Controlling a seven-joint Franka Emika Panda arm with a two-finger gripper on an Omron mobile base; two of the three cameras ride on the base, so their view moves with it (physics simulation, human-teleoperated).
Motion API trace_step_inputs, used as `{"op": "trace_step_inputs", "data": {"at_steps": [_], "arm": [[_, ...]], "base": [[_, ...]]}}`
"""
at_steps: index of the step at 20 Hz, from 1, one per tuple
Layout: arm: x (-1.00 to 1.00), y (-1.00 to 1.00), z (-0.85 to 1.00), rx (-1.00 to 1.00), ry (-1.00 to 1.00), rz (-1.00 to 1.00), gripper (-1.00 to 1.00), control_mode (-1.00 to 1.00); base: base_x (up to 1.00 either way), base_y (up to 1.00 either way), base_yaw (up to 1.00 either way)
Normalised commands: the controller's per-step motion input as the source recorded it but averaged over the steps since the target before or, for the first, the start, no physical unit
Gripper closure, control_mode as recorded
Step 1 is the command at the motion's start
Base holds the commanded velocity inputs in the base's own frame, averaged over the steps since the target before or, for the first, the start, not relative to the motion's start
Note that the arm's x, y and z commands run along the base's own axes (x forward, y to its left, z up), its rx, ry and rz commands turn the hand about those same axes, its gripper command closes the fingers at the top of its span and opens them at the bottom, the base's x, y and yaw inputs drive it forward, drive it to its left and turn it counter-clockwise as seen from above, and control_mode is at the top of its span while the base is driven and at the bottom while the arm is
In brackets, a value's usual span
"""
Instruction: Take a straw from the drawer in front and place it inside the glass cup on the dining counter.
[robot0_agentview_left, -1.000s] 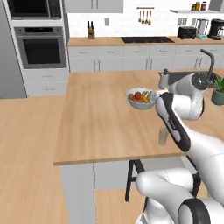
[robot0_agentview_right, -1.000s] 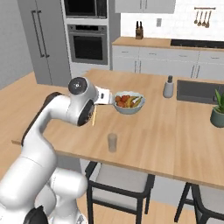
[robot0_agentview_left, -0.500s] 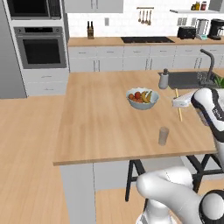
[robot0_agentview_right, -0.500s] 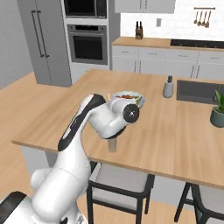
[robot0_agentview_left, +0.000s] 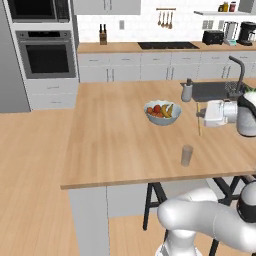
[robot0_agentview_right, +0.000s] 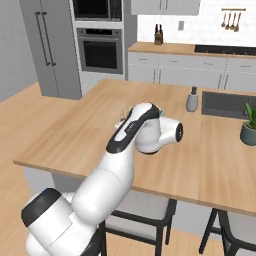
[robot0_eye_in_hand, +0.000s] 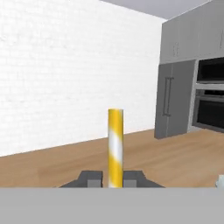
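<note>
A fruit bowl (robot0_agentview_left: 162, 112) and dispenser bottle (robot0_agentview_left: 187, 91) are noted near a sink (robot0_agentview_left: 215, 90); a built-in oven (robot0_agentview_left: 47, 52) is observed behind.

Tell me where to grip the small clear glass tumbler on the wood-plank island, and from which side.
Grip the clear tumbler around its straight side wall, about mid-height, coming in level from the bare near edge of the wood-plank island. It stands upright, has no handle, and nothing crowds it. The gripper is already shut on the thin yellow-tan straw, so it would have to let that go first.

One straw (robot0_agentview_left: 199, 119), one glass cup (robot0_agentview_left: 186, 155)
</note>
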Motion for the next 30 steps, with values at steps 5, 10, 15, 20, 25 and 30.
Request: {"op": "trace_step_inputs", "data": {"at_steps": [5, 10, 15, 20, 25, 30], "arm": [[0.0, 0.11, -0.18, 0.08, 0.0, 0.07, 1.0, -1.0], [0.0, 0.3, -0.3, 0.12, 0.07, 0.0, 1.0, -1.0], [0.1, 0.21, -0.33, 0.06, 0.02, 0.0, 1.0, -1.0], [0.18, 0.0, -0.3, 0.01, 0.0, 0.0, 1.0, -1.0], [0.25, -0.05, -0.24, 0.0, 0.0, 0.0, 1.0, -1.0], [0.27, -0.27, -0.15, 0.0, 0.0, 0.0, 1.0, -1.0]], "base": [[0.0, 0.0, 0.0], [0.0, 0.0, 0.0], [0.0, 0.0, 0.0], [0.0, 0.0, 0.0], [0.0, 0.0, 0.0], [0.0, 0.0, 0.0]]}}
